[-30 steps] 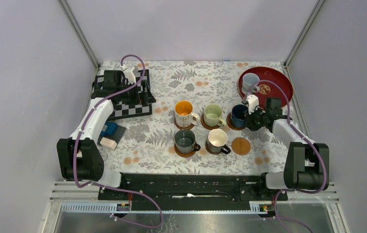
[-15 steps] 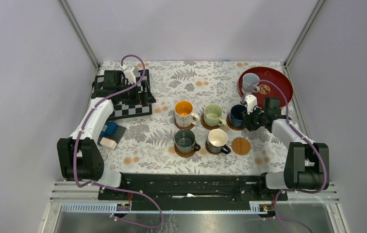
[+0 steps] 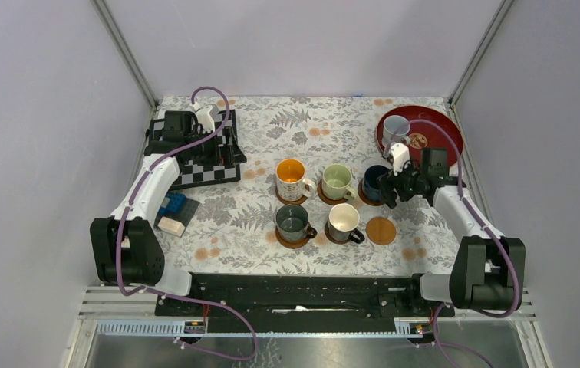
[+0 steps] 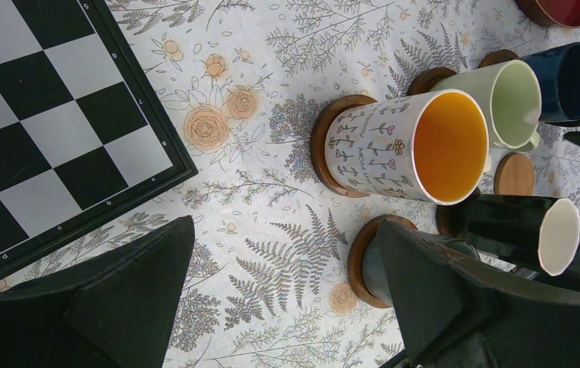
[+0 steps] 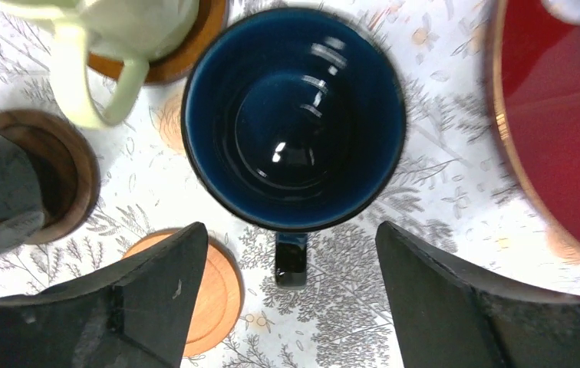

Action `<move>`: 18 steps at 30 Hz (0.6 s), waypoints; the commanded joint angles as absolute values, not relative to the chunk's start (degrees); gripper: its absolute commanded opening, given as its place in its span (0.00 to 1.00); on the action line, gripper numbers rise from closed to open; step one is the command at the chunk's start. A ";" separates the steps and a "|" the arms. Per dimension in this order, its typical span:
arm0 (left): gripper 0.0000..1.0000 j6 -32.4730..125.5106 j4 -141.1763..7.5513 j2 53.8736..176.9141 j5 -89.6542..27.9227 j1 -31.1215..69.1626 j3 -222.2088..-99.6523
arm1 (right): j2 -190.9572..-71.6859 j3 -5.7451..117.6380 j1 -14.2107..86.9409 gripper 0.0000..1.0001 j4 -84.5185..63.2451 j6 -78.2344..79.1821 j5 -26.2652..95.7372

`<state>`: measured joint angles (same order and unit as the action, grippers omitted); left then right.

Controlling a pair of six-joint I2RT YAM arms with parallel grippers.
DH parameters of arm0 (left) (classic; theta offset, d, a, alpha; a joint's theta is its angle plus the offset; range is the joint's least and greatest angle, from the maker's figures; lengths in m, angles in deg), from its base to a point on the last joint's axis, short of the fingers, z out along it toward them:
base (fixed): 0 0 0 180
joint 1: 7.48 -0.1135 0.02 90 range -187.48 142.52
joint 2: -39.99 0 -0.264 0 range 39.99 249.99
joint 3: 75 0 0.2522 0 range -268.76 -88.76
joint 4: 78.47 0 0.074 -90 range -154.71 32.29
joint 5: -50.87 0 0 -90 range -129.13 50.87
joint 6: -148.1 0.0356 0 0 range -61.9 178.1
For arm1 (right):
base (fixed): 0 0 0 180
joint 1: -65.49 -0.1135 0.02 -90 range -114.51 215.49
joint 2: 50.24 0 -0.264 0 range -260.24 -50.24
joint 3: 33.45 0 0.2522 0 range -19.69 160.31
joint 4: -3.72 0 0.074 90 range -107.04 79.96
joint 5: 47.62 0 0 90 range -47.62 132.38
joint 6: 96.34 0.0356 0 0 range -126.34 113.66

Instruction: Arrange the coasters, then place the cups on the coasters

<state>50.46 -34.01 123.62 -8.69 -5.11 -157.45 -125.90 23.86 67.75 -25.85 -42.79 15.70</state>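
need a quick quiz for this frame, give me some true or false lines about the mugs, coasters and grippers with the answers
1. The navy mug sits on a coaster. True.
2. Every coaster has a mug on it. False: one bare coaster lies on the table in front of the navy mug.
3. A pale mug stands on the red tray. True.
4. The right gripper is clamped on the navy mug's handle. False: its jaws stand wide apart, with the handle between them untouched.
5. The left gripper is open and holds nothing. True.
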 commanded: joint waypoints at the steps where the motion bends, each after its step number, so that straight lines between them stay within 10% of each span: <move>1: 0.99 50.48 -36.41 123.30 -8.45 -4.84 -160.18 | -123.74 33.15 67.34 0.91 -33.92 -41.51 13.94; 18: 0.99 52.55 -34.91 122.54 -9.45 -4.84 -159.96 | -149.27 72.29 74.67 0.86 -43.47 -31.77 18.31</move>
